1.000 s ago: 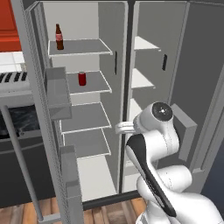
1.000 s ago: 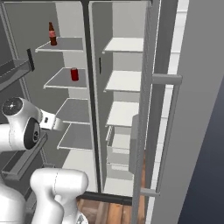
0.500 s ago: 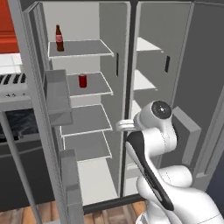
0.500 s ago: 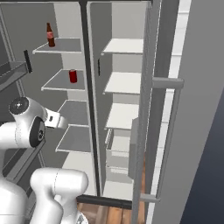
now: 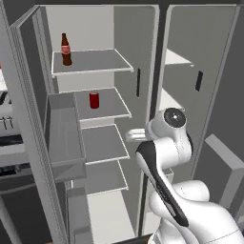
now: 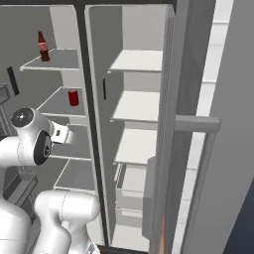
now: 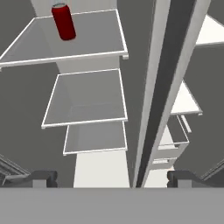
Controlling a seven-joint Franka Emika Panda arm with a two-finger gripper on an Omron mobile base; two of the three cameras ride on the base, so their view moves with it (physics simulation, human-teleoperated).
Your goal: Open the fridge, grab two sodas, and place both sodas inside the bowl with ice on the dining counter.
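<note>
The fridge [image 5: 143, 57] stands with both doors swung open. A slim dark-brown bottle [image 5: 66, 49] [image 6: 43, 46] with a red label stands on the top left shelf. One shelf lower sits a red can [image 5: 94, 100] [image 6: 73, 97] [image 7: 64, 21]. My gripper [image 5: 135, 135] [image 6: 62, 134] [image 7: 113, 178] hangs open in front of the left compartment, below and to the right of the can, with nothing between its fingers. It is well short of both sodas. The bowl with ice and the dining counter are out of view.
The left door [image 5: 64, 138] with its grey bins juts out close on my left. The right door [image 6: 198, 124] with a bar handle stands on my right. A dark centre divider [image 7: 151, 87] splits the compartments. Drawers [image 6: 131, 193] fill the lower right side.
The whole picture has shifted: the base has driven closer to the fridge. The arm keeps about the same pose and the gripper stays open.
</note>
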